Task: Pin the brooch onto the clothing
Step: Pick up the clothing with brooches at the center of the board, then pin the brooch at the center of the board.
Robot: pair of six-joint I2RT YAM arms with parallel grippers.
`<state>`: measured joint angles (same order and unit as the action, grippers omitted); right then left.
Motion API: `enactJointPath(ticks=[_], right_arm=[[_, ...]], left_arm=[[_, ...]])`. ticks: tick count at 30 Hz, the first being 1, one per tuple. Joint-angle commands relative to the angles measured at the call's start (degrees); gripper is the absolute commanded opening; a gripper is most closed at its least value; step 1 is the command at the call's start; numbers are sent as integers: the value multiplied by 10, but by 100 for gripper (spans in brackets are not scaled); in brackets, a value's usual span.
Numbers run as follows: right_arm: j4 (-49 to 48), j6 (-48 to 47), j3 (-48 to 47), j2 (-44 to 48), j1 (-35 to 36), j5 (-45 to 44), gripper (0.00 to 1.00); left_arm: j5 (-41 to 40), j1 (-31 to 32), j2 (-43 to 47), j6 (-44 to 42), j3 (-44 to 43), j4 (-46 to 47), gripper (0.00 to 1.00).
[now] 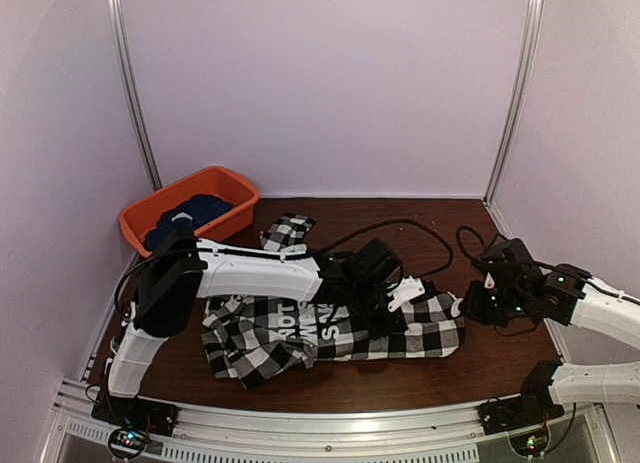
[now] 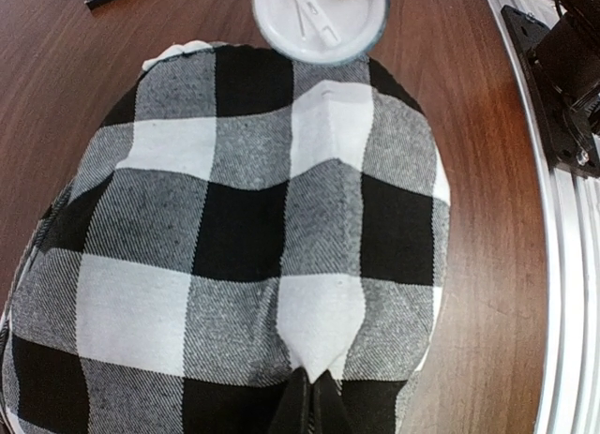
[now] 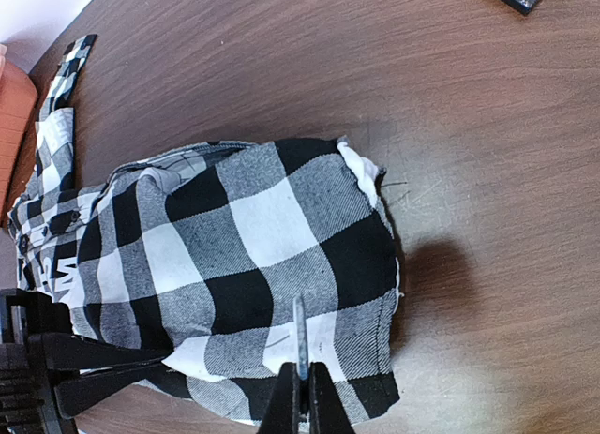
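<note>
The clothing [image 1: 330, 328], a black-and-white checked shirt with white lettering on a black panel, lies crumpled on the wooden table [image 1: 500, 358]. My left gripper [image 2: 314, 389] is shut on a pinched fold of the checked cloth [image 2: 244, 228], near the shirt's right end [image 1: 430, 328]. The brooch [image 2: 319, 17] is a round white badge whose back, with its pin, faces the left wrist camera. In the right wrist view the brooch [image 3: 300, 326] shows edge-on as a thin disc. My right gripper [image 3: 302, 382] is shut on it, just above the shirt's edge [image 3: 281, 228].
An orange bin [image 1: 235, 195] with a dark navy garment [image 1: 195, 211] stands at the back left. Black cables [image 1: 420, 226] loop over the table behind the shirt. A metal rail [image 2: 567, 265] runs along the near edge, by the right arm's base [image 2: 572, 87].
</note>
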<state>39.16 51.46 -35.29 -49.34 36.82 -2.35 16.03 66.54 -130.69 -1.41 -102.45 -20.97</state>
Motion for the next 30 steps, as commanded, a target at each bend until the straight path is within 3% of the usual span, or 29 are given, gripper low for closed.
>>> enactJointPath(ticks=[1, 18, 30], right_arm=[[-13, 3, 3, -6, -4, 18, 0], [-69, 14, 5, -69, -3, 97, 0], [-20, 44, -39, -25, -3, 94, 0]], left_arm=[[-7, 4, 31, 1, 18, 38, 0], [-26, 4, 56, -9, 50, 67, 0], [-24, 4, 57, -16, 68, 81, 0]])
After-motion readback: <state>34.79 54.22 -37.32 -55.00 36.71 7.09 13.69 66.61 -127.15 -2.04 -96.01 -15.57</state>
